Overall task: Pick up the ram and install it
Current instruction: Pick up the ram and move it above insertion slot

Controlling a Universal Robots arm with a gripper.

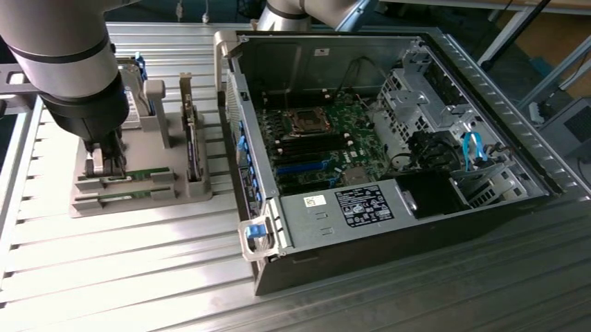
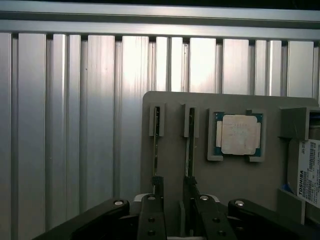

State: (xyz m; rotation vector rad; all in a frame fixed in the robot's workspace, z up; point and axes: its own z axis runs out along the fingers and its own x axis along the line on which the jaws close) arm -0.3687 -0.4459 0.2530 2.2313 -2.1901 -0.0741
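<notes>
Looks like it's on the pick-up step: the hand [image 2: 173, 187] hangs released over the ram [image 2: 190, 145] in its grey holder [image 2: 172, 102], and grabbing it would need that thin edge dead centre

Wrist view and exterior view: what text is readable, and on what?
"TOSHIBA": drive label, wrist view; its finer print is too small to read.
Power supply label, exterior view: too small to read.
White sticker on the computer case wall: too small to read.
Processor lid: no legible marking.
</notes>
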